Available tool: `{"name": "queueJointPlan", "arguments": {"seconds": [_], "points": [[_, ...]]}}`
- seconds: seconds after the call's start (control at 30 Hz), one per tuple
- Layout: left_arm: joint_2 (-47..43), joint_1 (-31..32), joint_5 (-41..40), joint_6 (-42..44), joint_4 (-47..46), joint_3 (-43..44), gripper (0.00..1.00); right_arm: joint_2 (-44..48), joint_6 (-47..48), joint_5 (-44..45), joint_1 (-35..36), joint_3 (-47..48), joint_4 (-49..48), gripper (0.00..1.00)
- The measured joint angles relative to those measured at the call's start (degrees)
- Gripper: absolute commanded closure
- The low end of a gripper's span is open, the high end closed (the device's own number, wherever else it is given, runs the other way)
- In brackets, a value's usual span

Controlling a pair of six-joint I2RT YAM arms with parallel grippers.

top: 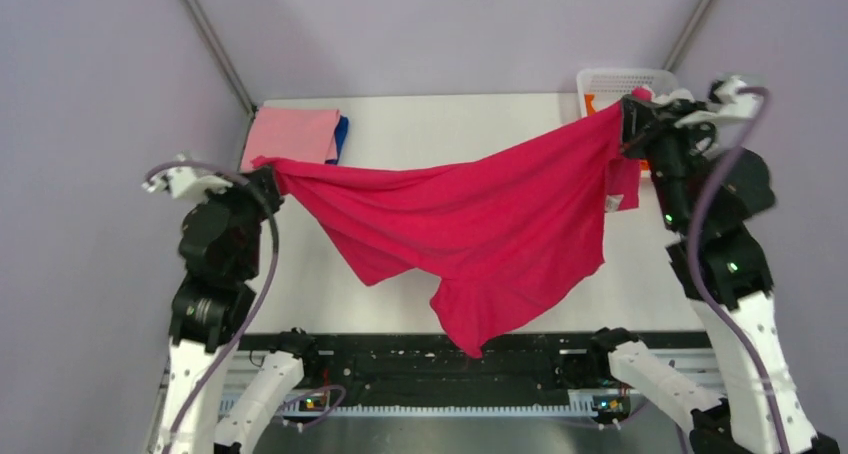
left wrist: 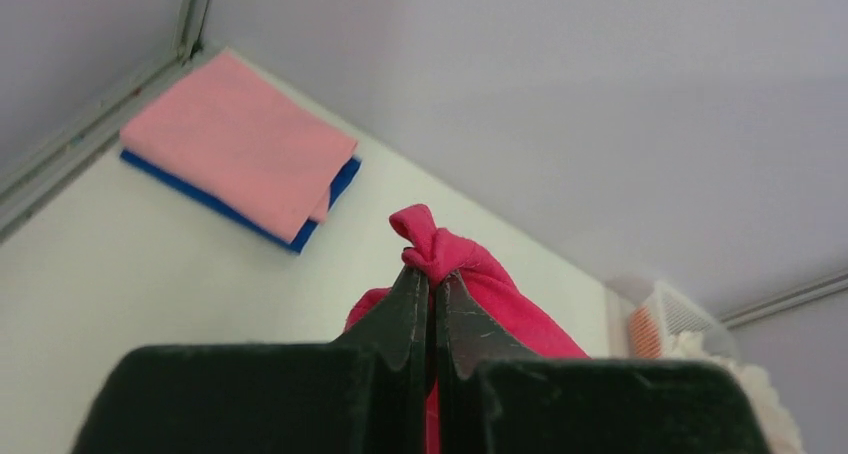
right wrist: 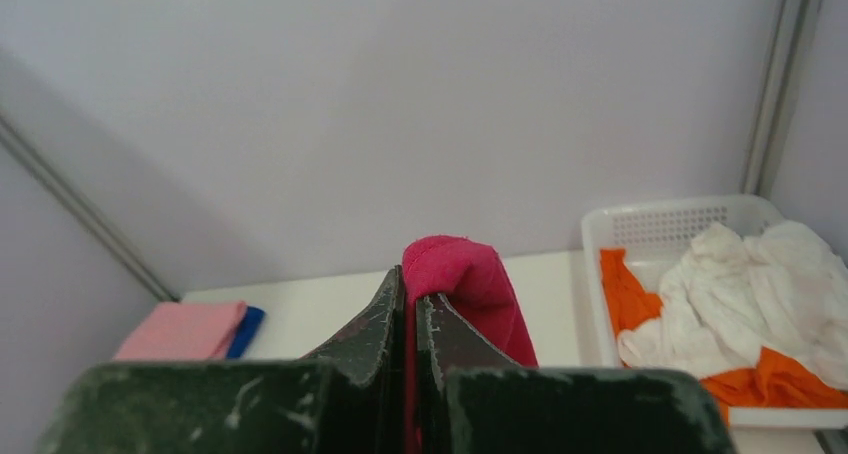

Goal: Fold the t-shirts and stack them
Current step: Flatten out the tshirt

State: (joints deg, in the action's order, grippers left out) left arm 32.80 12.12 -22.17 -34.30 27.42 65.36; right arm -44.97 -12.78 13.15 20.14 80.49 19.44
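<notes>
A crimson-red t-shirt (top: 480, 224) hangs stretched in the air between both arms, sagging toward the table's near edge, its small white label (top: 612, 203) at the right. My left gripper (top: 270, 177) is shut on the shirt's left corner, a red tuft (left wrist: 436, 246) poking out above the fingertips (left wrist: 414, 292). My right gripper (top: 626, 114) is shut on the other corner (right wrist: 462, 274), held higher near the basket. A folded light pink t-shirt (top: 292, 136) lies on a folded blue one (top: 341, 139) at the table's far left. Orange (right wrist: 627, 292) and white (right wrist: 745, 289) t-shirts lie crumpled in the basket.
The white mesh basket (top: 622, 78) stands at the table's far right corner, right behind the right gripper. The white table (top: 440, 124) is bounded by lilac walls with grey metal posts (top: 212, 42). A black rail (top: 440, 359) runs along the near edge between the arm bases.
</notes>
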Motion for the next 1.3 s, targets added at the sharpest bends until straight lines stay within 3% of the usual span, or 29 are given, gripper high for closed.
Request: {"name": "queueJointPlan", "arguments": {"seconds": [0.07,0.1,0.17,0.23,0.27,0.3,0.33,0.4,0.47,0.53,0.63,0.8,1.07,1.3], "points": [[3.9,0.0,0.0,-1.3,-0.4,-3.4,0.99,-4.4,1.6,3.2,0.0,-2.5,-1.7,1.0],[6.6,0.0,-0.2,-2.0,-0.5,-5.5,0.93,-7.2,2.4,4.7,-0.1,-3.7,-2.8,1.0],[12.4,-0.4,-0.3,-3.2,-0.7,-9.4,0.63,-13.5,3.8,6.5,-0.7,-5.5,-4.8,1.0],[18.9,-2.0,-0.2,-4.1,-0.8,-12.9,0.2,-21.7,4.8,6.7,-2.2,-6.6,-7.5,1.0],[23.0,-3.3,0.1,-4.2,-0.9,-14.2,0.04,-26.7,5.3,6.7,-3.2,-6.6,-8.8,0.99],[27.6,-4.9,0.7,-4.4,-0.8,-15.0,0.02,-33.5,6.1,6.8,-4.1,-6.3,-11.1,0.89],[31.3,-6.2,1.5,-4.1,-0.7,-15.2,0.01,-38.2,6.8,6.8,-5.3,-5.8,-12.0,0.74],[39.7,-8.5,3.1,-4.6,0.0,-13.9,0.01,-49.0,8.7,7.7,-6.5,-1.9,-11.9,0.56],[46.3,-9.5,3.8,-4.5,2.0,-10.5,0.01,-60.1,10.8,8.7,-7.2,5.3,-11.1,0.19],[50.8,-9.7,4.3,-4.5,3.5,-6.0,0.01,-67.8,11.7,9.7,-7.4,11.8,-9.9,0.03],[51.5,-9.6,5.6,-4.5,3.0,-3.0,0.01,-71.5,12.5,10.0,-7.5,16.5,-8.1,0.01],[48.0,-9.6,8.7,-4.6,2.6,-5.3,0.01,-65.0,9.8,9.2,-7.1,12.5,-8.1,0.01],[40.1,-9.4,14.0,-6.4,3.4,-16.9,0.02,-36.6,-3.8,6.3,-0.8,-13.5,-5.4,0.01],[40.0,-9.3,15.6,-7.6,4.1,-20.2,0.16,-19.3,-16.7,-0.7,2.2,-34.7,-1.4,0.01]]}}
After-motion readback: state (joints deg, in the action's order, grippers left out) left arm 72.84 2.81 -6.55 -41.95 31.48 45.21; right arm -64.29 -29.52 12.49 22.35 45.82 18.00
